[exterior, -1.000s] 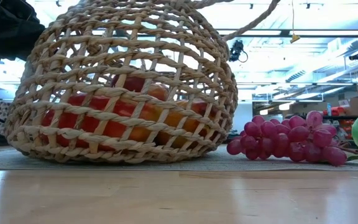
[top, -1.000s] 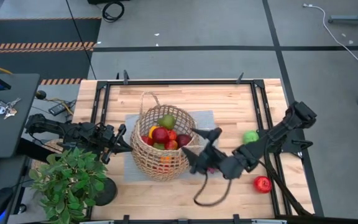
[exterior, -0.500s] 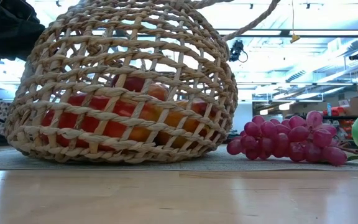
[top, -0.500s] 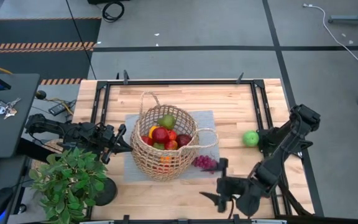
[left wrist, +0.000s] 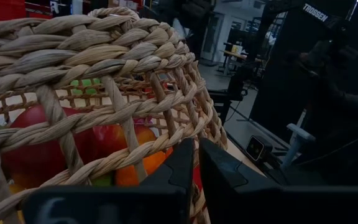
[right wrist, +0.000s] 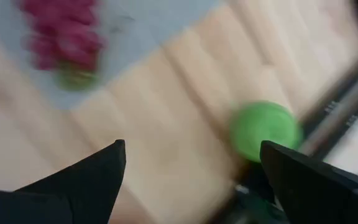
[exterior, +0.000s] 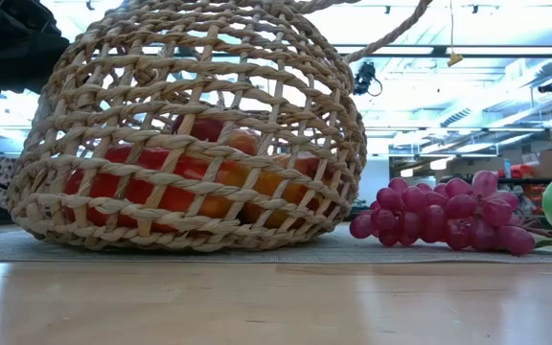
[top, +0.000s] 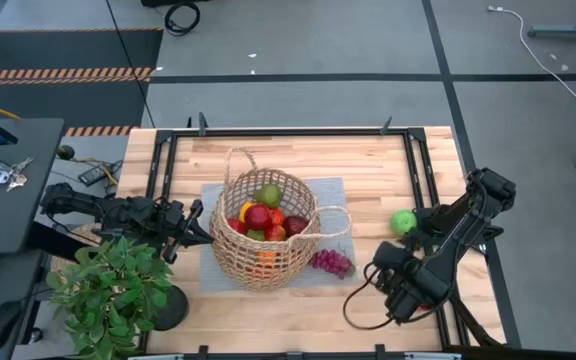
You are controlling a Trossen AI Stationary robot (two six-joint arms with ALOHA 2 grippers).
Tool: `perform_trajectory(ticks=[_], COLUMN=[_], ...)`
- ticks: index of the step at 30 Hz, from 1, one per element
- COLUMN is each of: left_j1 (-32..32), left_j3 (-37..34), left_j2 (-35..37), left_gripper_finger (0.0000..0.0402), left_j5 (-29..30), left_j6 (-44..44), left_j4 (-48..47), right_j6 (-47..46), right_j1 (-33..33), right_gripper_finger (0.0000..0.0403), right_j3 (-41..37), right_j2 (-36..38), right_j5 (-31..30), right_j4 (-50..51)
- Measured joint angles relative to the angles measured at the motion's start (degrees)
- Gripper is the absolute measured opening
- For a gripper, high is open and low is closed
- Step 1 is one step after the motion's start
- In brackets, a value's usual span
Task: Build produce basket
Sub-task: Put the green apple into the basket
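The tan wicker basket [top: 265,232] stands on a grey mat [top: 330,195] at the table's middle, holding red apples, a green pear and an orange. My left gripper [top: 196,226] is shut beside the basket's left side; it also shows in the left wrist view [left wrist: 196,168]. Purple grapes [top: 331,262] lie on the mat just right of the basket, also in the low view [exterior: 448,216]. A green fruit [top: 402,221] lies on the wood farther right. My right gripper [right wrist: 191,165] is open and empty, above the wood right of the grapes [top: 384,268]. My left gripper is empty, its fingertips next to the basket's woven wall [left wrist: 180,134] on its left side, below the rim. The fingers come level from the table's left. The basket's base rests on the mat.
A leafy potted plant [top: 108,295] stands at the near left corner beside my left arm. Black frame rails [top: 418,170] run along the table's edges. The basket's right loop handle [top: 334,225] hangs outward over the mat. Bare wood lies along the near edge.
My right gripper has drawn back from the basket's right rim, swung out toward the table's near edge, then come back toward the right side near the green fruit. Its arm now covers a red apple seen earlier at the near right. Basket and grapes have stayed put.
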State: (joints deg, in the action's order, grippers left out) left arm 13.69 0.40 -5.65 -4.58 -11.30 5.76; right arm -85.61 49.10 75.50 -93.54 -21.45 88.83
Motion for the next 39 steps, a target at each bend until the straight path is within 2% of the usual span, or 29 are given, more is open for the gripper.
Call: perform_trajectory(ticks=[2,6,9,16,20,23,25,31,33,39], left_j1=[0.0,0.0,0.0,0.0,0.0,0.0,0.0,0.0,0.0,0.0], left_j3=[0.0,0.0,0.0,0.0,0.0,0.0,0.0,0.0,0.0,0.0], left_j2=[0.0,0.0,0.0,0.0,0.0,0.0,0.0,0.0,0.0,0.0], left_gripper_finger=[0.0031,0.0028,0.0031,0.0034,0.0028,0.0029,0.0032,0.0035,0.0032,0.0029], left_j5=[0.0,0.0,0.0,0.0,0.0,0.0,0.0,0.0,0.0,0.0], left_j6=[0.0,0.0,0.0,0.0,0.0,0.0,0.0,0.0,0.0,0.0], left_j4=[0.0,0.0,0.0,0.0,0.0,0.0,0.0,0.2,0.3,0.3], right_j6=[-0.4,2.5,3.4,6.0,3.1,3.3,4.4,1.5,0.5,7.1], right_j1=[0.0,-2.2,-4.6,-8.4,-8.9,-9.5,-9.9,-13.3,-15.3,-21.3], right_gripper_finger=[0.0372,0.0358,0.0348,0.0345,0.0345,0.0352,0.0358,0.0369,0.0368,0.0362], right_j3=[-0.4,-4.5,-9.4,-20.7,-25.8,-29.3,-29.3,-29.3,-29.3,-28.6], right_j2=[0.3,3.5,5.9,20.2,28.5,31.8,32.7,30.3,28.3,21.7], right_j5=[0.1,-5.1,-4.8,-1.2,-1.5,-1.9,-3.8,-5.4,-3.6,4.2], right_j4=[1.3,-1.8,-0.5,-6.5,-7.3,-8.5,-11.3,-10.1,-10.4,-9.1])
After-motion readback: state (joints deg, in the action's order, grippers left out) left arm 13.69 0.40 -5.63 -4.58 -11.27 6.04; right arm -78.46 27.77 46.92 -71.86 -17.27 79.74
